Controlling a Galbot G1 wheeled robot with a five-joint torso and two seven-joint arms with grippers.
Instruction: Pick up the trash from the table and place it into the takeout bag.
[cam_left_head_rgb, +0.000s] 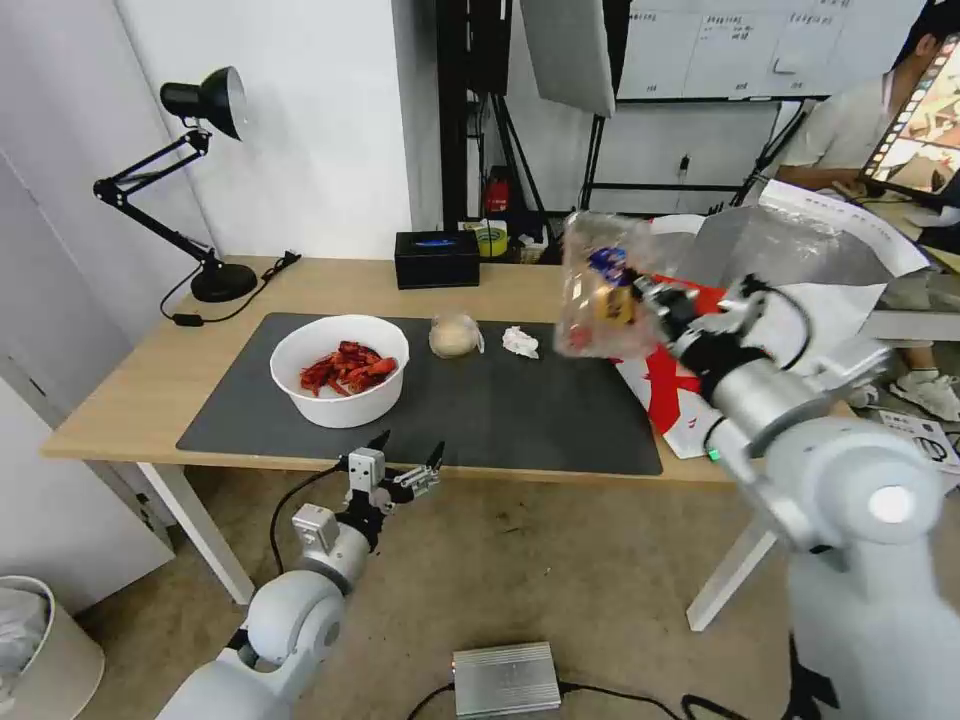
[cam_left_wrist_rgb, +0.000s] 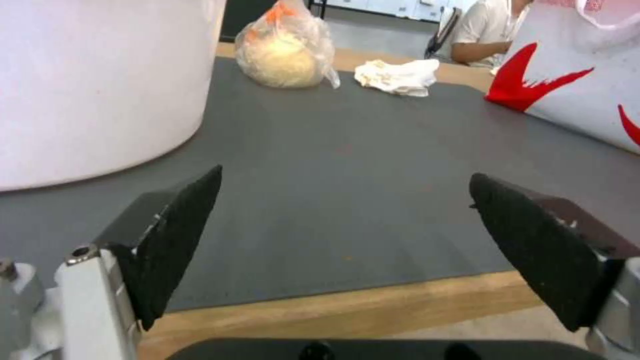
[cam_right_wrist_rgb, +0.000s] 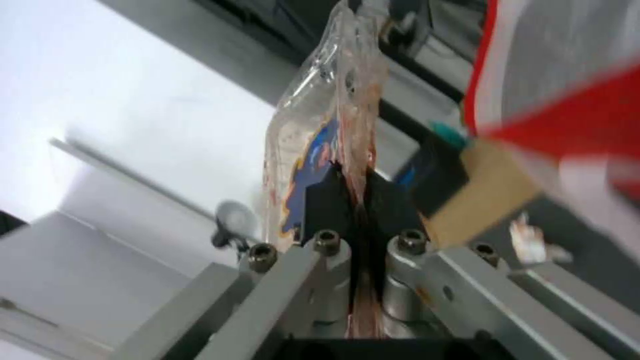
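My right gripper (cam_left_head_rgb: 645, 295) is shut on the clear plastic bag (cam_left_head_rgb: 600, 290), held up in the air just left of the takeout bag (cam_left_head_rgb: 780, 245). The takeout bag lies at the table's right end with its foil lining open. The right wrist view shows the fingers clamped on the plastic bag (cam_right_wrist_rgb: 313, 130). On the dark mat (cam_left_head_rgb: 500, 410) sit the white bowl of red shells (cam_left_head_rgb: 340, 368), the wrapped beige lump (cam_left_head_rgb: 454, 335) and the crumpled tissue (cam_left_head_rgb: 520, 342). My left gripper (cam_left_head_rgb: 405, 455) hangs open at the table's (cam_left_head_rgb: 130, 390) front edge, facing the bowl (cam_left_wrist_rgb: 93, 85), lump (cam_left_wrist_rgb: 283, 50), tissue (cam_left_wrist_rgb: 399, 76) and bag (cam_left_wrist_rgb: 580, 85).
A black box (cam_left_head_rgb: 436, 258) and a tape roll (cam_left_head_rgb: 490, 240) stand at the table's back edge, and a black desk lamp (cam_left_head_rgb: 200, 180) at the back left. On the floor are a silver box (cam_left_head_rgb: 505, 678) and a white bin (cam_left_head_rgb: 40, 650).
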